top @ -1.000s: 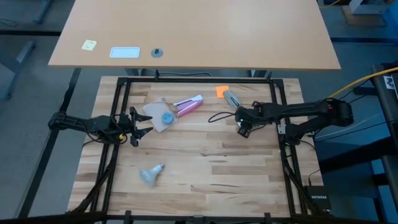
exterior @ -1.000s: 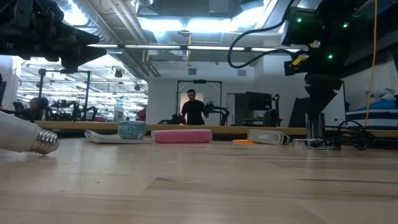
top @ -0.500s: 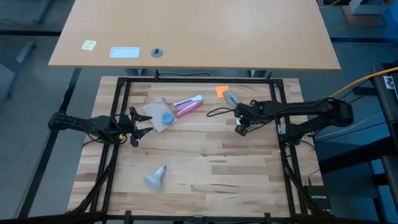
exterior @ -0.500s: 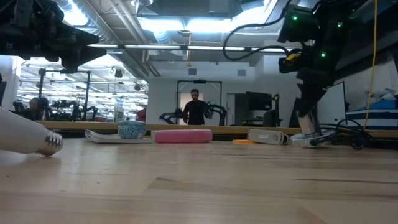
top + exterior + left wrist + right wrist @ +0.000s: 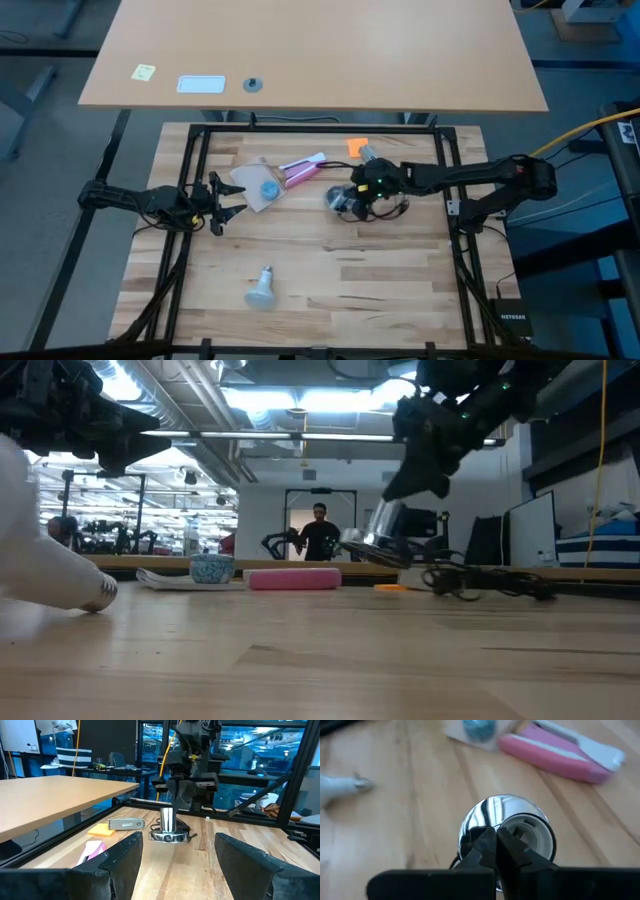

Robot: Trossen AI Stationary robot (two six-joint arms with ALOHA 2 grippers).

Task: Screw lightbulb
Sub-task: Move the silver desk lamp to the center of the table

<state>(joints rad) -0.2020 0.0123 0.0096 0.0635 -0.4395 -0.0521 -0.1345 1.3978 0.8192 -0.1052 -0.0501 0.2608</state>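
Left pincer [image 5: 222,199]: my left arm waited at the table's left side, its fingers [image 5: 120,865] spread apart and holding nothing.
Lightbulb [image 5: 262,290]: it lay on its side on the bare wood in the near left part of the table [image 5: 380,290], well apart from both my pincers; in the low view its white globe and screw base [image 5: 60,575] showed at the far left.
Blue cup [image 5: 269,188]: it sat on a flat sheet just beside my left pincer, toward the middle.
Pink-and-white tube [image 5: 301,169]: it lay next to the cup, at the back of the table.
Socket [image 5: 340,200]: the silvery socket with its thin black cord hung tilted in the air from my right pincer, over the table near its middle.
Right pincer [image 5: 362,192]: my fingers [image 5: 492,847] were pressed together at the socket's rim, gripping it.
Orange note [image 5: 356,147]: behind my right pincer.
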